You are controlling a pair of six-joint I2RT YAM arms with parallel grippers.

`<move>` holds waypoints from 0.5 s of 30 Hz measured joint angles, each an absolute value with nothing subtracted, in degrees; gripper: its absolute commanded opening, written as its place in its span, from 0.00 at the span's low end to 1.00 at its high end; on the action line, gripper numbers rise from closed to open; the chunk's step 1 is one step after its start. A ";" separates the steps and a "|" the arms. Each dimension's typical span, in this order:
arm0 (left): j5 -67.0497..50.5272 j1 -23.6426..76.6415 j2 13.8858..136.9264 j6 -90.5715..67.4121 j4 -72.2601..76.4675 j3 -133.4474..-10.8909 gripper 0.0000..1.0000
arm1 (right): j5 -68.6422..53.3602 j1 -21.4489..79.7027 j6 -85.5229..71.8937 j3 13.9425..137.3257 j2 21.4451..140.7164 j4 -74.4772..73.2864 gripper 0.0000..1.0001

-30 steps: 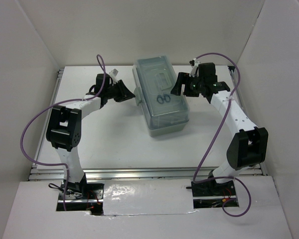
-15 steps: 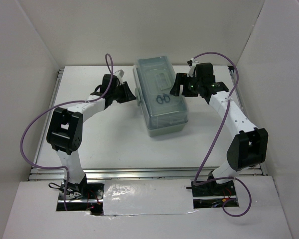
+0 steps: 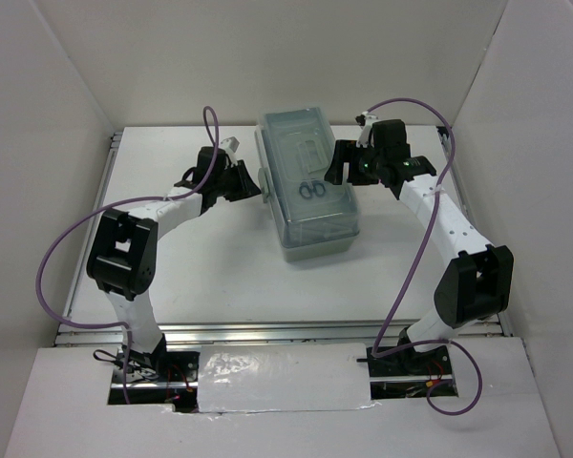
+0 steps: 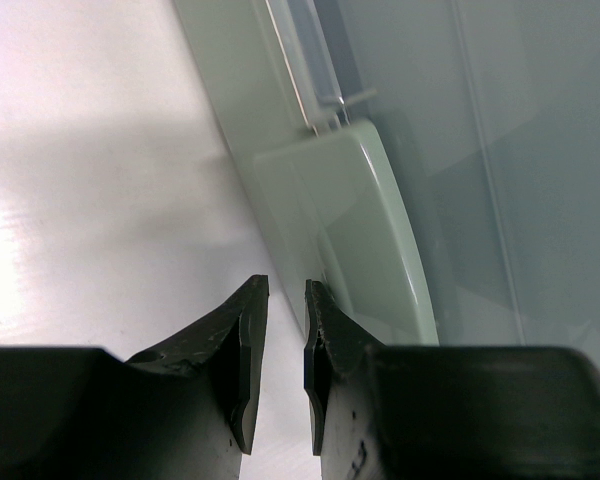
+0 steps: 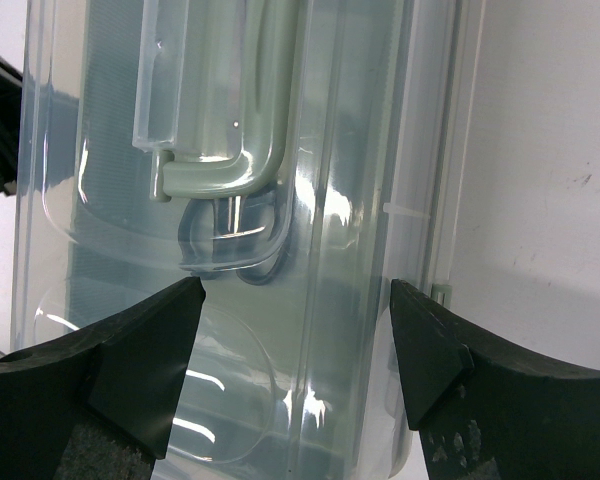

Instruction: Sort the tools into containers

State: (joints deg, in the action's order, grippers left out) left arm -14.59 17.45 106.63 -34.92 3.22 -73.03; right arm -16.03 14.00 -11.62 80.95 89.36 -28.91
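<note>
The sage-green toolbox [image 3: 310, 224] stands closed in the middle of the table under its clear lid. Black-handled scissors [image 3: 312, 190] show through the lid; they also show in the right wrist view [image 5: 230, 250] below the lid's green carry handle [image 5: 220, 170]. The other tools are hidden. My left gripper [image 3: 253, 181] is at the box's left side. In the left wrist view [image 4: 285, 300] its jaws stand almost together with nothing between them, just left of the green latch [image 4: 370, 230]. My right gripper [image 3: 337, 164] is open over the lid's right edge [image 5: 295, 300] and holds nothing.
White walls close in the table on the left, back and right. A metal rail [image 3: 286, 332] runs along the near edge. Purple cables [image 3: 53, 258] loop off both arms.
My left gripper has stayed beside the toolbox's left latch. My right gripper has stayed over the lid edge. The toolbox has not moved.
</note>
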 measured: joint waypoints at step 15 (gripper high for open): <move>-19.03 17.78 98.52 -36.60 7.62 -70.00 0.34 | -16.14 15.90 -10.72 81.36 89.36 -29.69 0.82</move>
State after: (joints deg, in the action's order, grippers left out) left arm -19.03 17.78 98.52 -36.60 7.62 -70.00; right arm -16.14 15.90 -10.72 81.36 89.36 -29.69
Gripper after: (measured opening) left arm 0.342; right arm 0.820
